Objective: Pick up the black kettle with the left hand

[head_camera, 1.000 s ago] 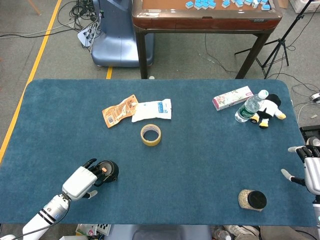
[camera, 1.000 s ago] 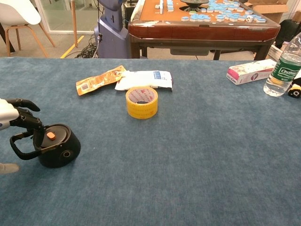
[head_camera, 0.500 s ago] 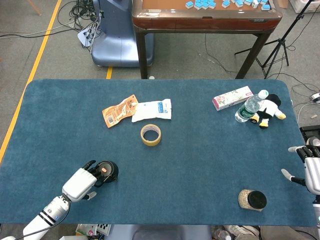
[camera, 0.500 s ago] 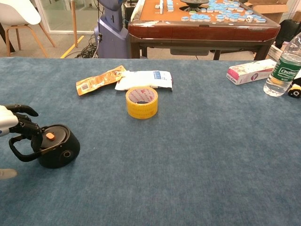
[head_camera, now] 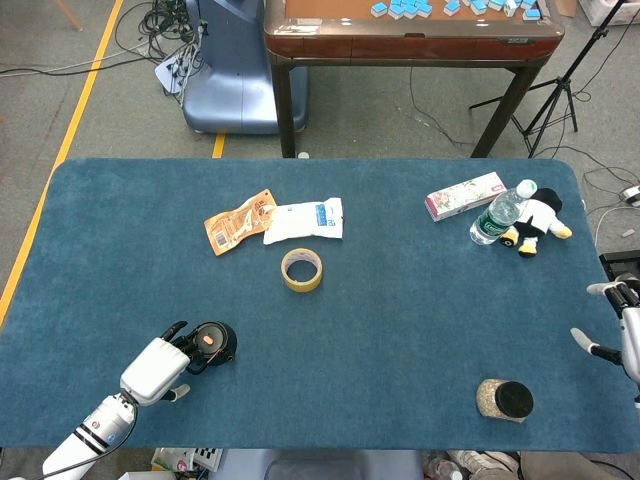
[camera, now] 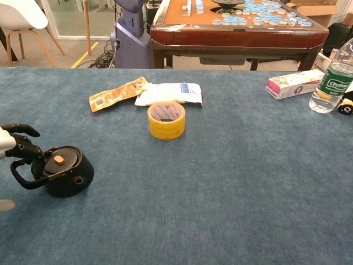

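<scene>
Blue carpet-like cloth covered the whole worktop point(head_camera: 400, 330), which stood on a grey floor before a brown wooden table strewn with small blue tiles point(camera: 242, 25). Near the worktop's front left corner sat the squat, round black kettle point(camera: 67, 171), upright on the cloth, with a flat lid carrying a small orange button and a black loop handle curving out to its left. The left hand point(head_camera: 158, 364), white-backed with black fingers point(camera: 22, 149), lay at that handle; its fingers reached over and around the loop, but whether they actually clasped it could not be told. The kettle's base still rested on the cloth.

From the head view alone, the right hand point(head_camera: 622, 328) showed at the worktop's far right edge, fingers spread and holding nothing, and a cork-coloured jar with a black lid point(head_camera: 504, 399) lay near the front edge. A black, white and yellow plush penguin point(head_camera: 538, 221) also showed whole there, beside the clear plastic bottle with a green label point(head_camera: 498, 213). The chest view gave the kettle's side profile, a small round fitting low on its body, and the height of the yellow tape roll point(camera: 166, 120). Behind the roll lay an orange snack pouch point(camera: 117, 93) and a white packet point(camera: 169, 93), touching.
</scene>
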`<state>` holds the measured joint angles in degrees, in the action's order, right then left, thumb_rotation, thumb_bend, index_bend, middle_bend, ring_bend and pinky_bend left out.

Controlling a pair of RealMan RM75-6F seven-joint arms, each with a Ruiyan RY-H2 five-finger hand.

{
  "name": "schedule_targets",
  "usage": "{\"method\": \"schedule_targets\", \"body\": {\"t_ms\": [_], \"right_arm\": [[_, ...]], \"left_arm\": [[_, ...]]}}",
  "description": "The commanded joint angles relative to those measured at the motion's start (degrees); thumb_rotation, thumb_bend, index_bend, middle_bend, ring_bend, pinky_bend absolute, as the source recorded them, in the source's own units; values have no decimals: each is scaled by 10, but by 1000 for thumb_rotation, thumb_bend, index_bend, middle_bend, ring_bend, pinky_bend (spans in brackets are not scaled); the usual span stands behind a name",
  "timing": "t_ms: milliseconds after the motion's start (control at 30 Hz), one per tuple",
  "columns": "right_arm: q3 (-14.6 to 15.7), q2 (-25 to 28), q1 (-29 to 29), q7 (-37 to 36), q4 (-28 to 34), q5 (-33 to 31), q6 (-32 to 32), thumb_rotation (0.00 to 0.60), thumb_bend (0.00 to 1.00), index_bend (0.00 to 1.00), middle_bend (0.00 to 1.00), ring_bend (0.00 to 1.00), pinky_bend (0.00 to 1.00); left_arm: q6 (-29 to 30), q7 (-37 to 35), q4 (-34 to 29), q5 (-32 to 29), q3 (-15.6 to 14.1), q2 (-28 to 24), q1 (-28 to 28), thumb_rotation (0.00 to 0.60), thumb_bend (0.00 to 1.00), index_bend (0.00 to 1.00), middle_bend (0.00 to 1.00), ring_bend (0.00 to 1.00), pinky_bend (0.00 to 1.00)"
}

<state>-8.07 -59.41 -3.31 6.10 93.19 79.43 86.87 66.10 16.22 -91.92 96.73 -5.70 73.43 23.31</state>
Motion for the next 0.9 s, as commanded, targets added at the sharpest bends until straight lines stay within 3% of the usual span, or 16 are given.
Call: {"method": "schedule_targets", "body": {"t_ms": [33,900], "right_arm": [[0,0,1,-1,0,0,1,600,142,362,370,236,196],[7,-4,10,-12,-8,-4,1,600,141,362,371,236,196]], "left_arm": [[-1,1,1,-1,0,2,0,588,173,453,435,363,98],[-24,4,22,-10,-10,26,5,591,173,469,445,363,98]]}}
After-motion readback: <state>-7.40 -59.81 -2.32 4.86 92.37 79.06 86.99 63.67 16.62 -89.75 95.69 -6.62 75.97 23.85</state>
